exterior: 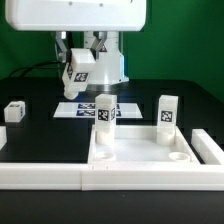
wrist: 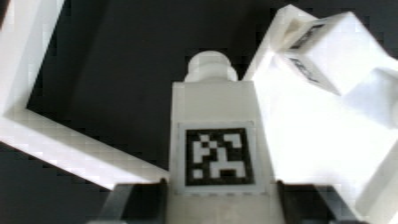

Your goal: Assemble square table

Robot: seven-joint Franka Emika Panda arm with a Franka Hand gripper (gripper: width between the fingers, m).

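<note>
gripper [exterior: 79, 62] jaws clamped on one leg [wrist: 215, 110], peg end pointing away from the jaws; tabletop [exterior: 140, 150] well apart from them; risk: leg skews in the grip, so peg misses its socket or jams

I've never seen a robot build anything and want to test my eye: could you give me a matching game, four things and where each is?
Things
1. tilted leg
2. loose leg
3. rightmost leg
4. marker board

Places
A. flat on the black table behind the square slab
B. upright at a far corner of the slab
C. clamped in the gripper, above the table
D. alone on the table, exterior view's left

Pairs: 1-C, 2-D, 3-B, 4-A
</note>
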